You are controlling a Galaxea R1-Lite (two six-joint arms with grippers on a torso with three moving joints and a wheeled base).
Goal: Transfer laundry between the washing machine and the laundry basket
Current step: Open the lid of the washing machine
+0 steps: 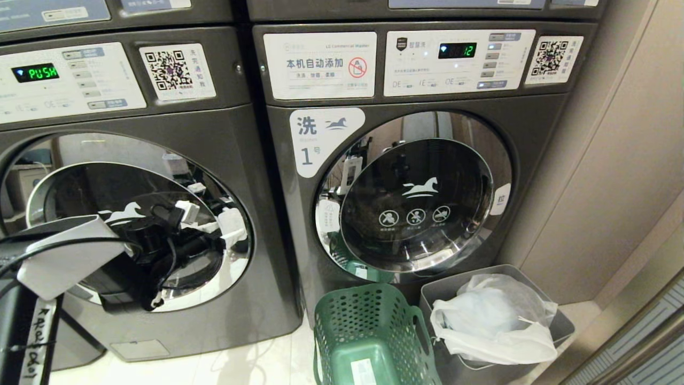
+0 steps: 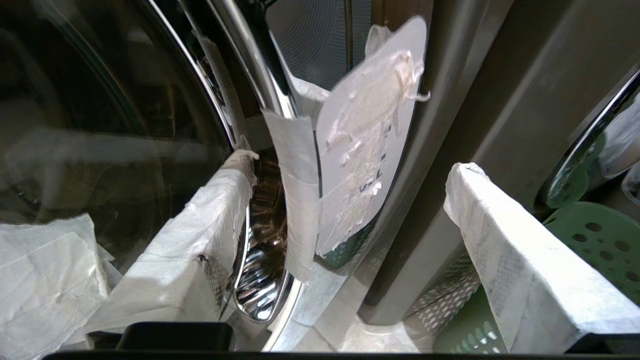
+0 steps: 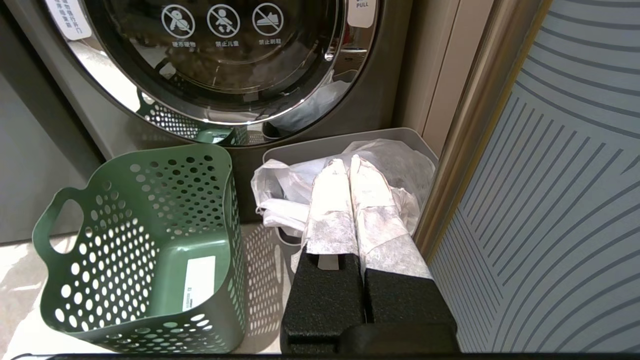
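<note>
Laundry: none in sight, presumably behind the closed door [image 2: 270, 165] of the washing machine [image 1: 235, 224], likely light, soft, best pinched at a bunched fold; my left gripper [image 2: 345, 200], spread wide, straddles that door's taped rim tab; my right gripper [image 3: 350, 172], clenched empty, hangs near the empty laundry basket [image 3: 75, 260].

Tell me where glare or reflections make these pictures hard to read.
Head view: the left washer door mirrors the robot's own arm, hiding the drum; the right door reflects the room. Left wrist view: the chrome rim throws bright streaks, and the glass is dark and murky. Right wrist view: the cloth-wrapped right hand is washed out; the basket casts dotted shadows.
</note>
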